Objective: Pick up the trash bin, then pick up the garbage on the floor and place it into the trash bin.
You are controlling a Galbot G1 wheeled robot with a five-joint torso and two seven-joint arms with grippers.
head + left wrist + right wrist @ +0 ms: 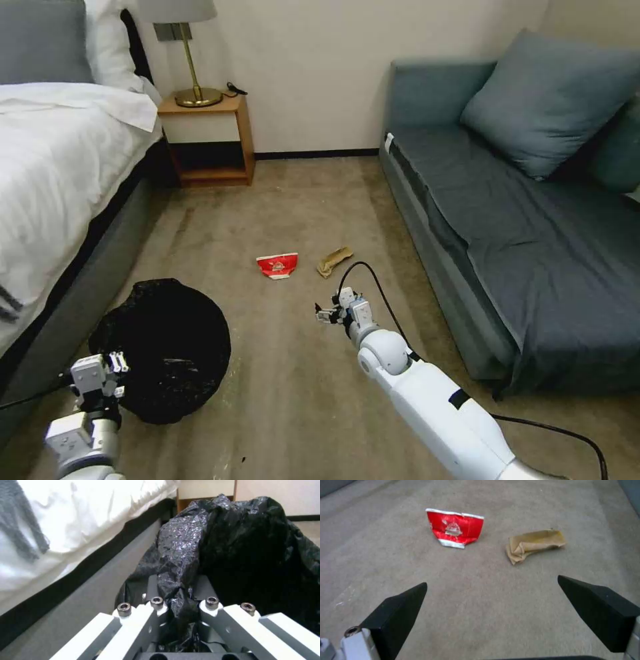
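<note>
Both grippers are seen above the carpet. At the lower left of the head view, the left gripper (115, 373) is placed at the near edge of the trash bin (167, 350), and in the left wrist view its fingers (151, 590) are pressed together on a fold of the black bag liner (180, 562), which is pinched between them. The bin is found beside the grey base of the bed (47, 180), and it seems to be tilted toward the robot, although whether it is lifted from the floor cannot be told.

The right gripper (328, 315) is held out over the carpet (300, 393) in the middle of the room, with its black fingertips (400, 610) spread wide and nothing between them. Just beyond it two pieces of garbage are lying on the floor: the red-and-white snack bag (278, 265) and, close to its right but apart from it, the tan paper scrap (334, 261). Both are well apart from the bin. A blue-grey sofa (533, 213) is seen at the right, and a wooden nightstand (208, 137) with a brass lamp (193, 73) stands against the far wall.
</note>
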